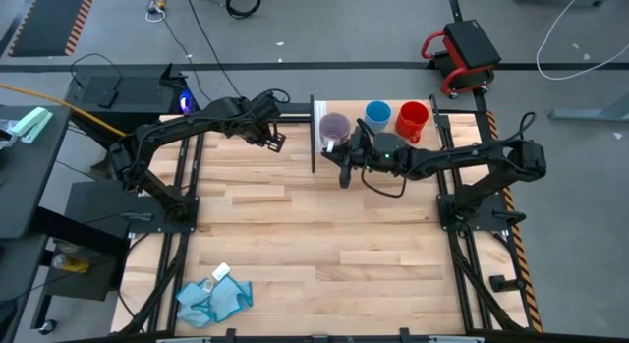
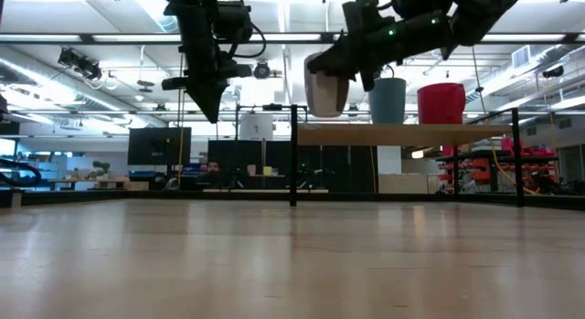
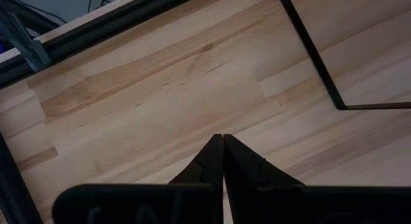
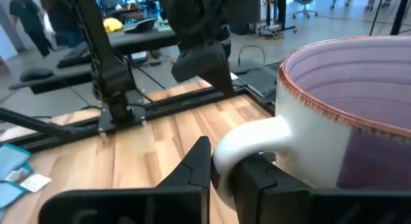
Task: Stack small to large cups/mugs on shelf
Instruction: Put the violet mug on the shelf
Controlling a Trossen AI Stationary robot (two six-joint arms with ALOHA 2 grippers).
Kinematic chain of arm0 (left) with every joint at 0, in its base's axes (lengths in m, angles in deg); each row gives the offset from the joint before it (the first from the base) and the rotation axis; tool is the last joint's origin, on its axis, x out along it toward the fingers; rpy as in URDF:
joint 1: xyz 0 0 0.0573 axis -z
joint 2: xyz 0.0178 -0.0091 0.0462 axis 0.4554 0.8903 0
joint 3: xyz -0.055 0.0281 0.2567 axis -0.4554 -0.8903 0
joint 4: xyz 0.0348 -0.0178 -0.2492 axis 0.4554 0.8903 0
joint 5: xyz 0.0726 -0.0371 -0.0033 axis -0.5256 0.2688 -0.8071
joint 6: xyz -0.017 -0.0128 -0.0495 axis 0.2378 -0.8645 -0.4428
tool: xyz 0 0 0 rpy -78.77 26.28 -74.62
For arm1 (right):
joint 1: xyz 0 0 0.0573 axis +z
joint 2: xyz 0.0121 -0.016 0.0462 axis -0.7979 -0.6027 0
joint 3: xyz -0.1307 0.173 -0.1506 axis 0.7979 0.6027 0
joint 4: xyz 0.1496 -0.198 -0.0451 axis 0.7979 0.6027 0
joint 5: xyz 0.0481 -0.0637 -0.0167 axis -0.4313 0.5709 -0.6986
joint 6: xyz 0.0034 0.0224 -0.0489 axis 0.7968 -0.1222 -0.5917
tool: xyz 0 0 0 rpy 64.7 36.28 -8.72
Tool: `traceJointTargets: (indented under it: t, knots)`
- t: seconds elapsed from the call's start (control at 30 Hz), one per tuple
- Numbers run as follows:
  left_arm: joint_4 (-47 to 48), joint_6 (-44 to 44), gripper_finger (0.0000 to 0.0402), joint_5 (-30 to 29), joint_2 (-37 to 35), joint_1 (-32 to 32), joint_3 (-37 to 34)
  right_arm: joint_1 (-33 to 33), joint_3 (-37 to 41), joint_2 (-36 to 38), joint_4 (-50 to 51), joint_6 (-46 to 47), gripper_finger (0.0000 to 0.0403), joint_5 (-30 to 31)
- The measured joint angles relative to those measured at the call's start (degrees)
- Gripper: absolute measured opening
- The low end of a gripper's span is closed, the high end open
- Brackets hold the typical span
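Note:
The white-and-purple mug [image 1: 334, 127] [image 2: 326, 92] hangs in my right gripper [image 4: 221, 163] [image 1: 346, 149] just above the left end of the light-wood shelf [image 2: 411, 133] [image 1: 356, 112]. Its purple inside and white handle fill the right wrist view [image 4: 347, 102]. The light-blue cup [image 1: 378, 113] [image 2: 388, 100] and the red mug [image 1: 414, 118] [image 2: 441, 101] stand upright on the shelf, side by side. My left gripper [image 3: 223, 156] [image 1: 275, 137] hovers shut over the table's far part, left of the shelf. My right gripper pinches the mug's white handle [image 4: 247, 144] between its two fingers [image 4: 192, 169], coming from the table's right and slanting slightly down. The mug is upright and lifted clear, its bottom [image 2: 324, 113] a little above the shelf top.
A white panel [image 1: 316, 137] and dark posts [image 2: 292, 154] bound the shelf's left end. A crumpled blue cloth [image 1: 214, 299] and a small white packet [image 1: 220, 272] lie near the table's near-left corner. Bare wood stretches across the table's middle [image 1: 314, 225].

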State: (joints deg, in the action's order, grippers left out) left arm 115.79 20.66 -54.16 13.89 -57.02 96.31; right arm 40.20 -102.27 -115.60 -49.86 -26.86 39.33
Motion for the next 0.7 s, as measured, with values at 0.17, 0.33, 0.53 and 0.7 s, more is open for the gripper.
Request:
traceJointTargets:
  t: [0.17,0.33,0.53,0.7]
  knots:
    - [0.0,0.0,0.0020,0.0,0.0,0.0,0.0,-1.2,0.0,-1.0,-0.3,1.2,0.0036,1.1]
    - [0.0,0.0,0.0022,0.0,0.0,0.0,0.0,-3.0,0.0,-1.1,-0.4,1.9,0.0036,1.3]
    - [0.0,0.5,0.0011,0.0,0.0,0.0,0.0,-4.7,0.0,-1.1,-0.6,4.0,0.0036,1.3]
    - [-0.1,0.5,0.0016,0.0,0.0,0.0,0.0,-5.1,0.0,-1.1,-0.6,4.4,0.0036,1.3]
